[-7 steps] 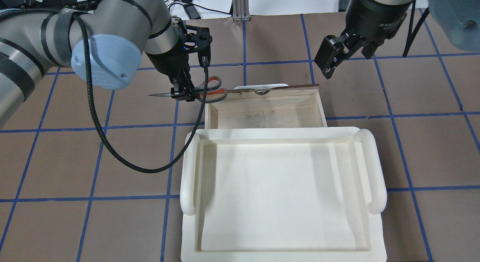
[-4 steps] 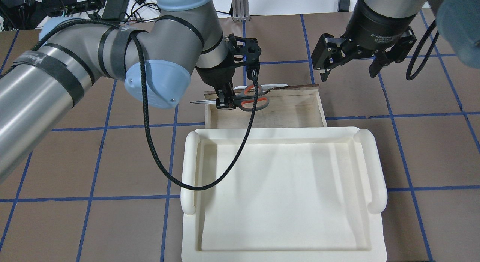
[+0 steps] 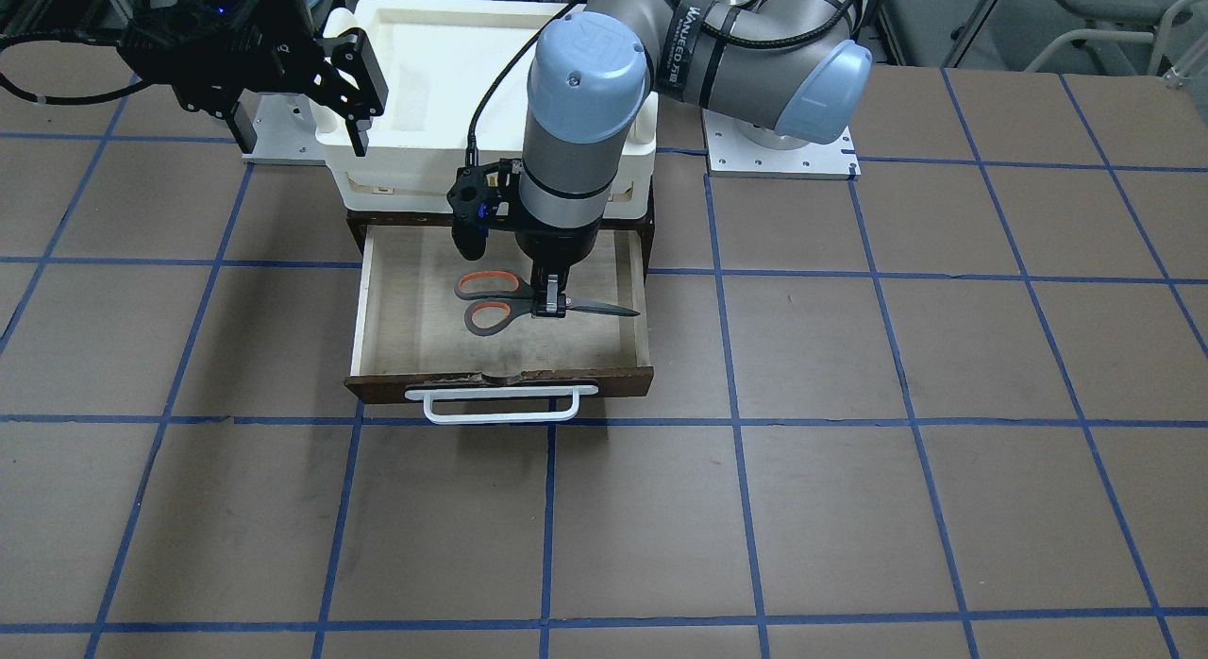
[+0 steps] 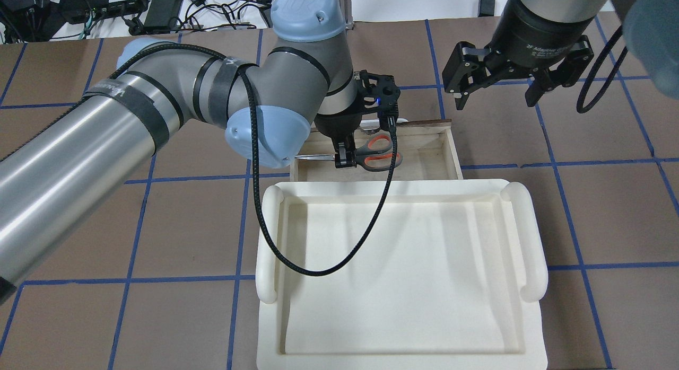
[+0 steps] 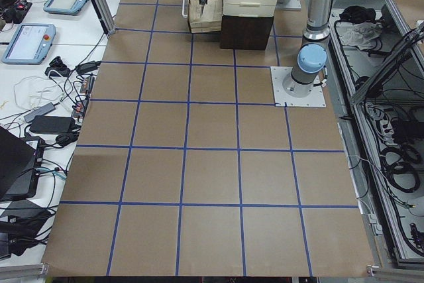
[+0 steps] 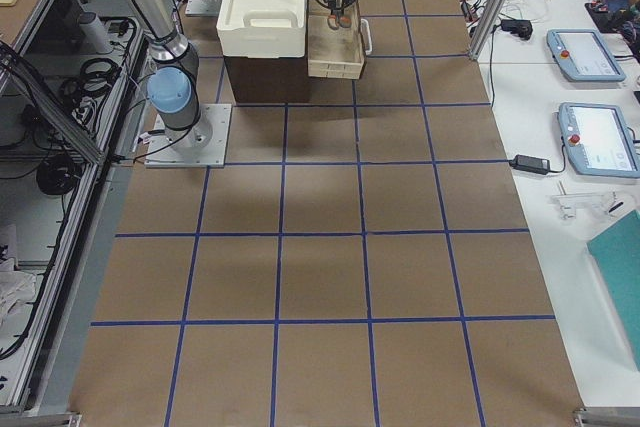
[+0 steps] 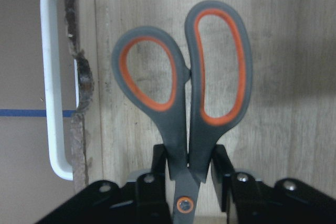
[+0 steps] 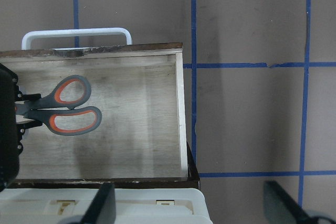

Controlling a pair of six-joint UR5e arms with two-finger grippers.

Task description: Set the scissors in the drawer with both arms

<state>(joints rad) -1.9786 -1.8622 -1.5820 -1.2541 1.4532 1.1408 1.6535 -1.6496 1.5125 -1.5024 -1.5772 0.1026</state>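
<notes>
Small grey scissors [image 4: 373,153] with orange loops, pinched by the black left gripper [image 4: 344,159] at 9 o'clock in the brown wooden drawer [image 4: 427,153], might bump their tip on its wall; the right gripper [image 4: 496,99] is spread wide.

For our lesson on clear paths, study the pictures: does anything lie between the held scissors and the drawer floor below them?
Nothing visible does. The left gripper holds the scissors over the open drawer, and only bare pale wood shows beneath them.
</notes>
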